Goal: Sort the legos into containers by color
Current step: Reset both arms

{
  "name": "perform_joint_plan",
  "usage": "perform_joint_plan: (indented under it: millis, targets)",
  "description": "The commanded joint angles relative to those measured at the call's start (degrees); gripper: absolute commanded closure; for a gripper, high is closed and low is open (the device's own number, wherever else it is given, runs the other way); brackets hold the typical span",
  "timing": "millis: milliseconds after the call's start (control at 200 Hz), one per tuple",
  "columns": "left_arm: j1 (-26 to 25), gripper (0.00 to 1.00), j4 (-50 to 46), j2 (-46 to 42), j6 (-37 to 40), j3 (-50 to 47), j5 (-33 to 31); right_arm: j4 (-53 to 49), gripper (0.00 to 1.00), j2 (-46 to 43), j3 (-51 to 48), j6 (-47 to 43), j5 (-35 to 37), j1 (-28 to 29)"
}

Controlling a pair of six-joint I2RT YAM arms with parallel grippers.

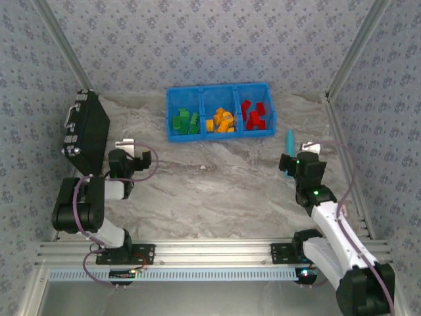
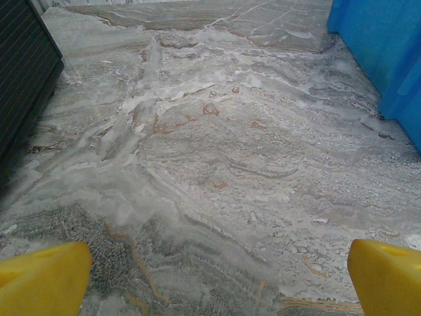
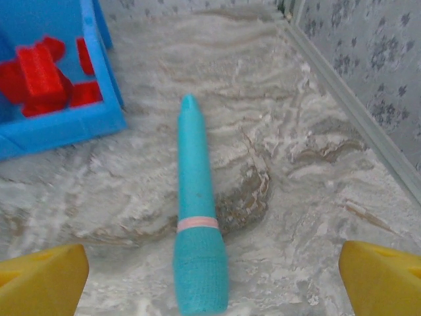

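Observation:
The blue three-compartment bin [image 1: 197,136] stands at the back centre of the table. Green legos [image 1: 186,122] lie in its left compartment, orange-yellow legos [image 1: 222,122] in the middle one and red legos [image 1: 254,115] in the right one. My left gripper [image 1: 135,157] hovers low at the left, open and empty, its yellow fingertips [image 2: 43,276] spread wide over bare table. My right gripper [image 1: 289,163] is open near the bin's right end, and the red legos [image 3: 39,72] show in the bin's corner [image 3: 72,128].
A slim teal-cyan piece [image 3: 197,217] lies on the table between my right fingers, pointing away, also visible from above [image 1: 289,139]. The black case [image 1: 85,125] leans at the far left. A wall rail [image 3: 355,112] runs close on the right.

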Motion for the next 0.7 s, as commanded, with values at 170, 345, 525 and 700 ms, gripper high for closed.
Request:
perform_joint_plan:
  millis: [170,345,525,700]
  targets:
    - [0.5,0.00,2.0,0.1,-0.3,0.6,0.9,34.4,0.00,13.1,-9.2,-11.8,-17.7,-10.8]
    - [0.6,0.00,1.9,0.1,-0.4,0.7,1.0,38.0,0.00,22.6,-7.5,-14.0,-21.6,-10.1]
    - [0.7,0.00,1.8,0.1,-0.4,0.7,1.1,43.8,0.00,30.1,-4.7,-13.1,-22.2,-11.0]
    - [0.8,0.00,1.6,0.1,-0.5,0.8,1.4,48.7,0.00,36.6,-4.1,-14.8,-20.9,-9.1]
